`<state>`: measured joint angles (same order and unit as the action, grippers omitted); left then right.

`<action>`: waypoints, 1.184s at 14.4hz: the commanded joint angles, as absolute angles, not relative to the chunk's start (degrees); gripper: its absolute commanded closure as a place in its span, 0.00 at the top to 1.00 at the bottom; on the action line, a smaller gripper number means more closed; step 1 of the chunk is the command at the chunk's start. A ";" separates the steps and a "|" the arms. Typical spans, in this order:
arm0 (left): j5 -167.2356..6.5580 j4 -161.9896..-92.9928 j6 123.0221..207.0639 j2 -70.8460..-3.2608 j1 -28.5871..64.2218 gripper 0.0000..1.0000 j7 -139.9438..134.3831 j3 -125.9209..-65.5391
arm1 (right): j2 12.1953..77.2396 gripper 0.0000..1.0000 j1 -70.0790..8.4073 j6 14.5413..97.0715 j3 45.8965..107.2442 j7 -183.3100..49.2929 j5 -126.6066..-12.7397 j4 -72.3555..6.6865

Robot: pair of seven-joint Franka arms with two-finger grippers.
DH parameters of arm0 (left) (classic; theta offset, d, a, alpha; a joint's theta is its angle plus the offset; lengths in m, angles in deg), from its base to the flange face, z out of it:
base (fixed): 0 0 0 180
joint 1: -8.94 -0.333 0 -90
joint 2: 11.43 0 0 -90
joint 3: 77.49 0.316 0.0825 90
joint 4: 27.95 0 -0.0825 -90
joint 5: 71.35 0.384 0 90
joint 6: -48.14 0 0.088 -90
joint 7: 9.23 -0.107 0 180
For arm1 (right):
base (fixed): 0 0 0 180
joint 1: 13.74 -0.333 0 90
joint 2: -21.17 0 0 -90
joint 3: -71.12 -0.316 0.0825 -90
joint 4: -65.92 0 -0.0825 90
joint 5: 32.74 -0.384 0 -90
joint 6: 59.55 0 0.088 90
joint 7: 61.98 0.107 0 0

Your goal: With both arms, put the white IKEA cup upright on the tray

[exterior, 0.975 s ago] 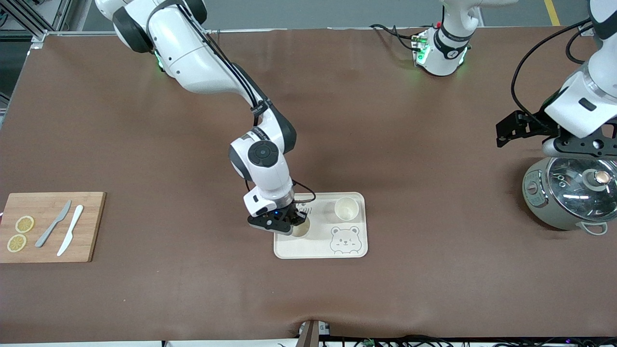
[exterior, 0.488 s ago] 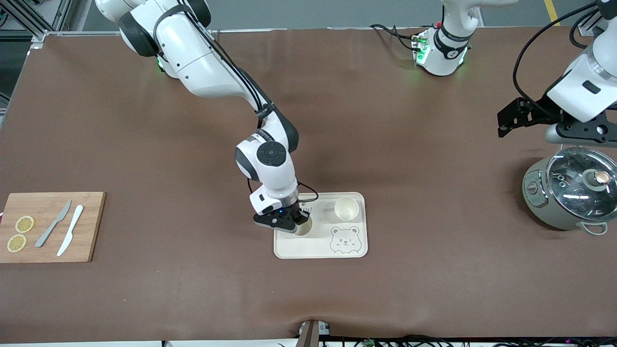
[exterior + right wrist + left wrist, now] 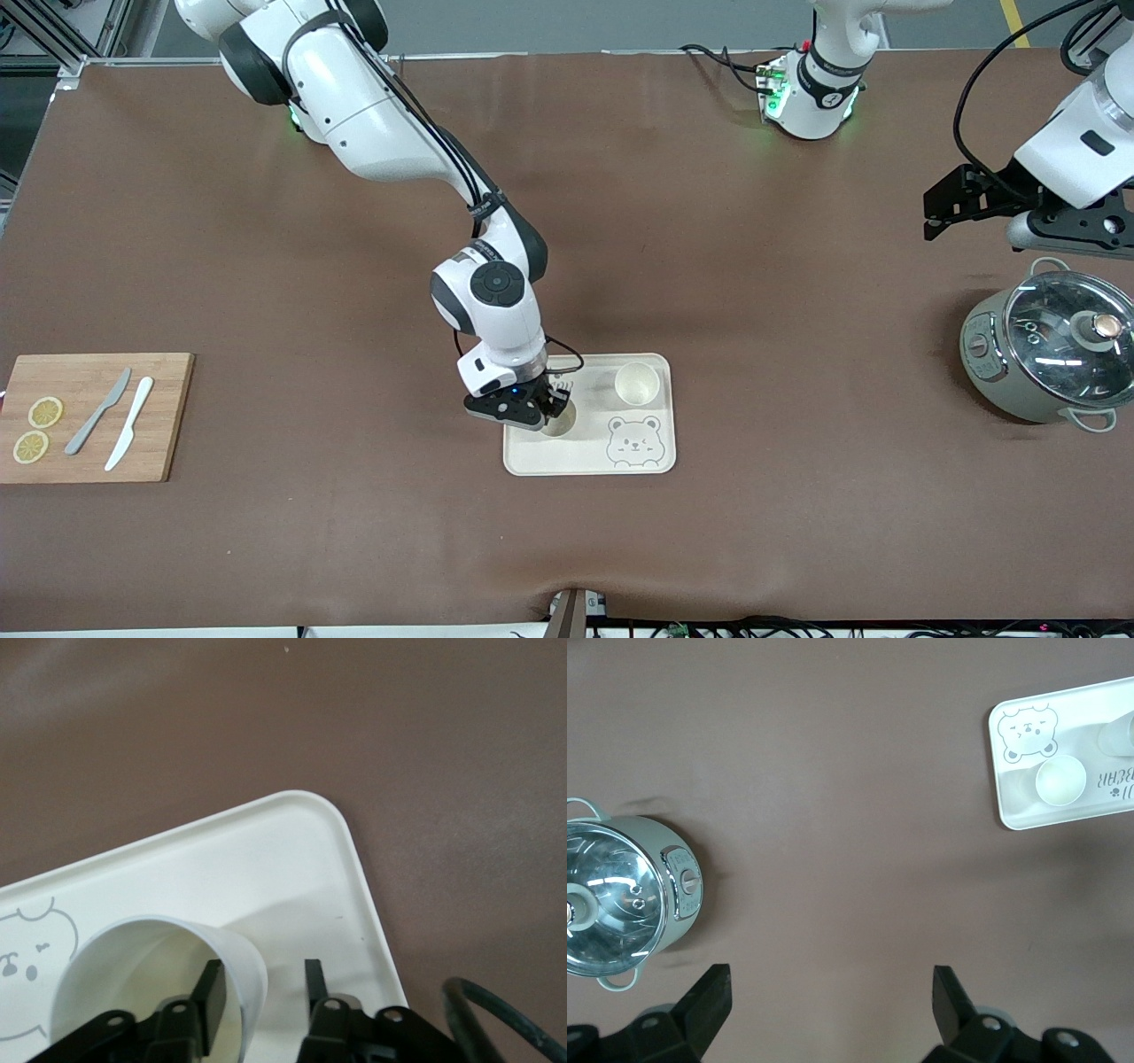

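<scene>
The cream tray (image 3: 585, 456) with the bear drawing lies mid-table. Two white cups stand upright on it: one (image 3: 636, 383) at the corner toward the left arm's end, the other (image 3: 561, 427) under my right gripper (image 3: 542, 409). In the right wrist view the right gripper (image 3: 262, 973) is open and straddles this cup's wall (image 3: 151, 974), one finger inside and one outside, apart from the wall, over the tray (image 3: 266, 850). My left gripper (image 3: 932, 220) is open and empty in the air beside the pot. In the left wrist view it (image 3: 830, 1010) is over bare table, and the tray (image 3: 1063, 818) shows.
A grey-green pot with a glass lid (image 3: 1050, 354) stands at the left arm's end, and shows in the left wrist view (image 3: 620, 895). A wooden cutting board (image 3: 168, 416) with two knives and lemon slices lies at the right arm's end.
The left arm has lifted away from the pot toward the robots' side. The right gripper has shifted slightly over the cup on the tray.
</scene>
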<state>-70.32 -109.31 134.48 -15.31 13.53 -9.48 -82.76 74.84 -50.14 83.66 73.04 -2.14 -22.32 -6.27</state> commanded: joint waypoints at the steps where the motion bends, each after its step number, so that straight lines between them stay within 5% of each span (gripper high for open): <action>1: -70.38 -110.04 134.01 -14.42 13.60 1.00 -10.81 -82.24 | 72.76 1.00 -48.81 82.31 72.79 -1.51 -20.87 -5.79; 8: -70.29 -109.96 134.28 -14.68 13.43 1.00 -10.81 -82.15 | 53.99 1.00 -46.09 54.84 72.09 -14.65 -28.22 -6.93; 12: -70.29 -109.96 134.28 -14.86 13.43 1.00 -10.81 -82.15 | 37.37 1.00 -38.28 38.74 72.26 -28.20 -34.23 -11.50; 17: -70.29 -109.87 134.28 -14.77 13.34 1.00 -10.81 -82.24 | 29.27 1.00 -22.39 30.53 72.44 -44.81 -34.23 -15.88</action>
